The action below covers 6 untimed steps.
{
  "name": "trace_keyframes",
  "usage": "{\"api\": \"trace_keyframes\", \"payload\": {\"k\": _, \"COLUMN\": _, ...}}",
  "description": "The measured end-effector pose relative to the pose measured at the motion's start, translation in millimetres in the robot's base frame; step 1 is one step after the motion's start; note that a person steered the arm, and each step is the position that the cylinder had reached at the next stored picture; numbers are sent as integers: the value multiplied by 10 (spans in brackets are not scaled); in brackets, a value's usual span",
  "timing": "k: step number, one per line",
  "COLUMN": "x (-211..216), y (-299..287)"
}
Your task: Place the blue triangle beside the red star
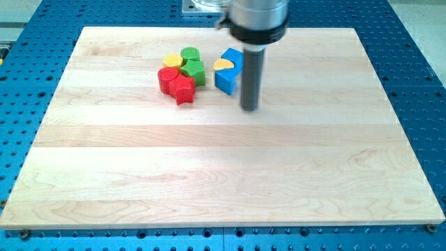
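Note:
The red star lies in the upper middle of the wooden board, touching a red block on its left. The blue triangle sits to the star's right, apart from it, with a yellow heart-shaped block and another blue block just above it. My tip rests on the board just right of and slightly below the blue triangle, close to its right edge.
A yellow block, a green cylinder and a green block cluster above the red star. The board lies on a blue perforated table.

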State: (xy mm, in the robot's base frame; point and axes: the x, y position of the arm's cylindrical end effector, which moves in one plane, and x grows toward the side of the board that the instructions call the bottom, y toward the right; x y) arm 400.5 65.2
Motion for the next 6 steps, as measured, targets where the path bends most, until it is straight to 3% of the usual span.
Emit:
{"api": "trace_keyframes", "payload": {"k": 1, "x": -411, "y": 60}}
{"api": "trace_keyframes", "payload": {"k": 2, "x": -557, "y": 60}}
{"api": "trace_keyframes", "payload": {"k": 6, "x": -355, "y": -506}}
